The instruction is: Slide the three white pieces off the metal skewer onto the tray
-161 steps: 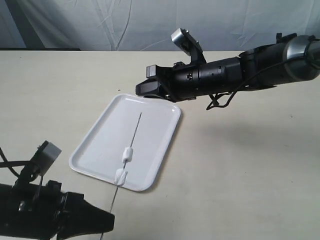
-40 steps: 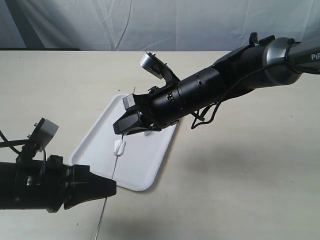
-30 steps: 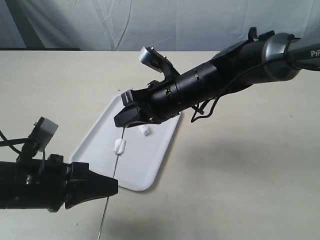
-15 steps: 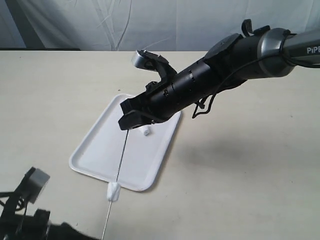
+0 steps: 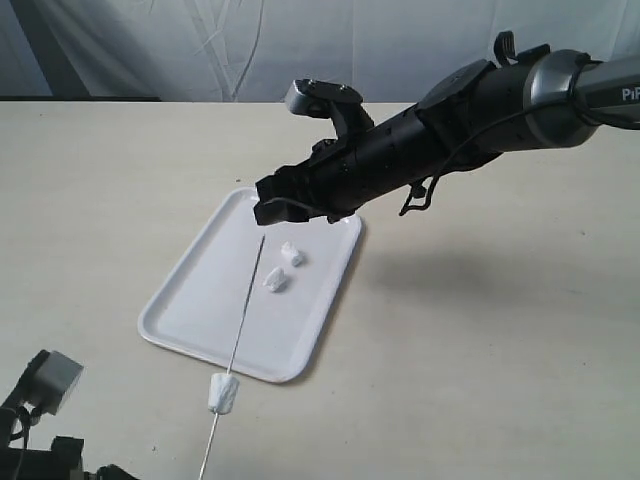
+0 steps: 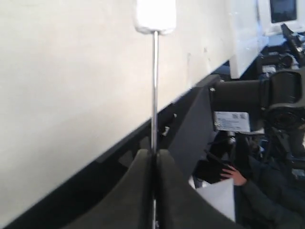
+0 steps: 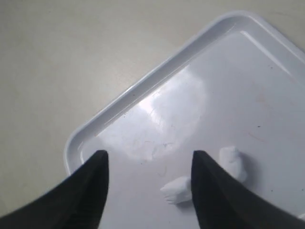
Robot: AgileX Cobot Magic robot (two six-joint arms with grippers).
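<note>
Left gripper [image 6: 153, 157] pinching near end of metal skewer [image 5: 241, 322], jaws pressing together on rod. Skewer running slantwise, far tip reaching over tray [image 5: 195, 300]. One white piece [image 5: 222, 393] sitting threaded on skewer, just off tray's near rim, above table [image 5: 500, 330]. Two white pieces [image 5: 274, 282] lying loose on tray, just right of skewer, close together. Right gripper [image 5: 277, 207] hovering over tray's far end, jaws standing apart, gripping nothing.

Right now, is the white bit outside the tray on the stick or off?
On: the skewer runs through the white piece.
</note>
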